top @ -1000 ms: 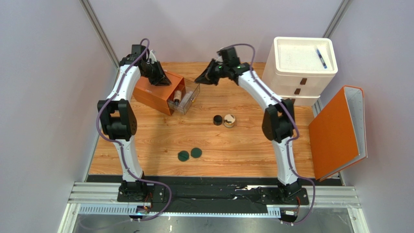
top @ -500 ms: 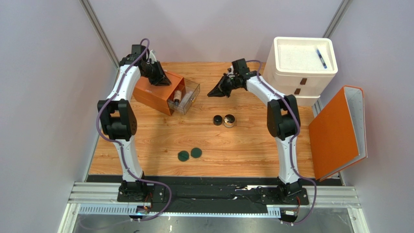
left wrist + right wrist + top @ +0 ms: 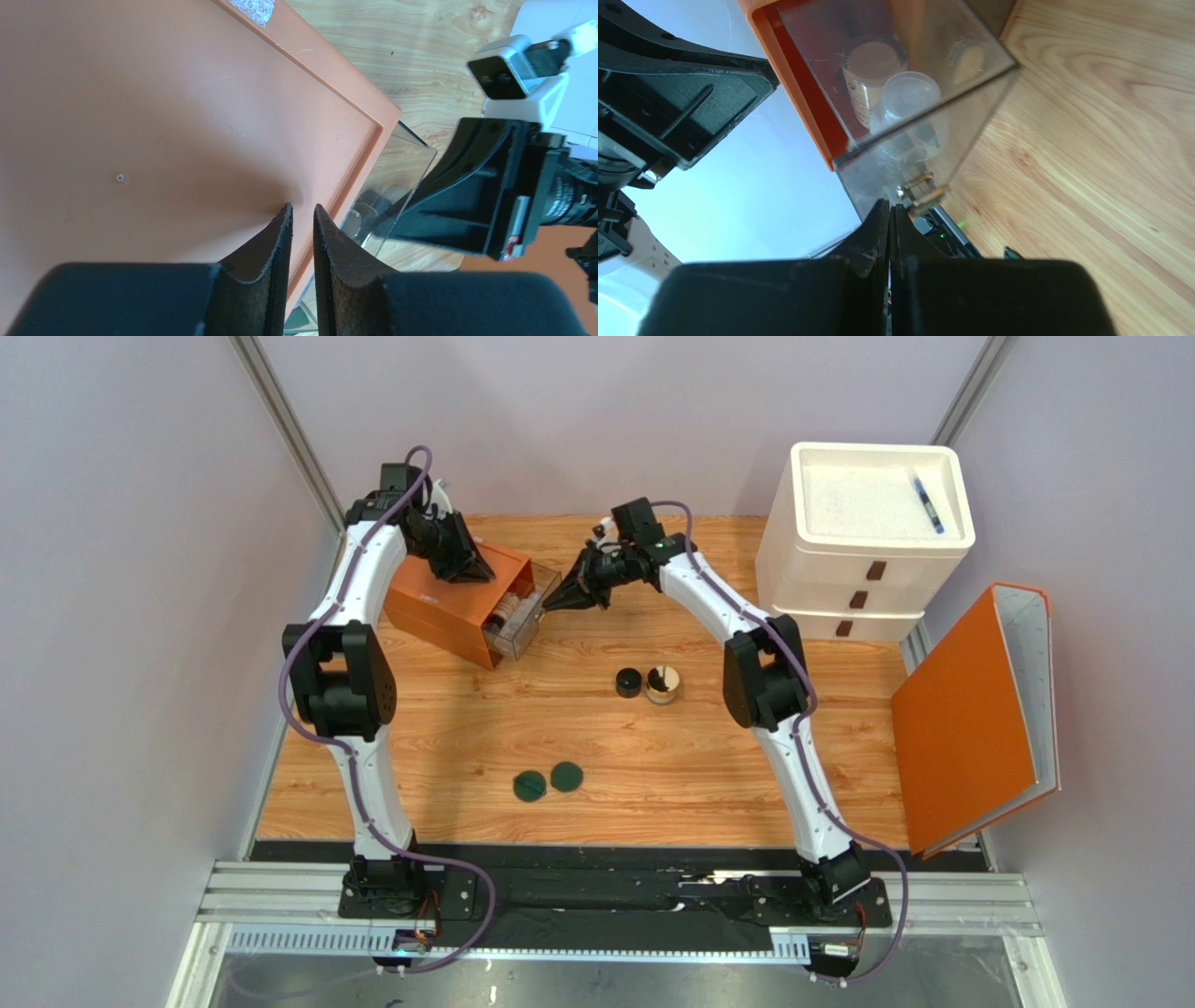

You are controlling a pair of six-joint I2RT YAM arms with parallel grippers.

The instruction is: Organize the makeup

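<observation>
The left gripper (image 3: 302,210) rests on top of the orange drawer box (image 3: 140,119), fingers a sliver apart, nothing between them. The right gripper (image 3: 890,206), fingers pressed together, sits at the brass handle (image 3: 922,189) of the clear plastic drawer (image 3: 962,119) — partly pulled out, with beige bottles (image 3: 873,70) inside. Nearer, on the wooden table (image 3: 421,756), stand the round tan jar (image 3: 662,683) and the black round cap (image 3: 629,682) — the two dark-green flat discs (image 3: 547,781) lie nearer again.

Overhead view looks down on the table (image 3: 701,756); both wrist views closely share the drawer box (image 3: 442,616).
</observation>
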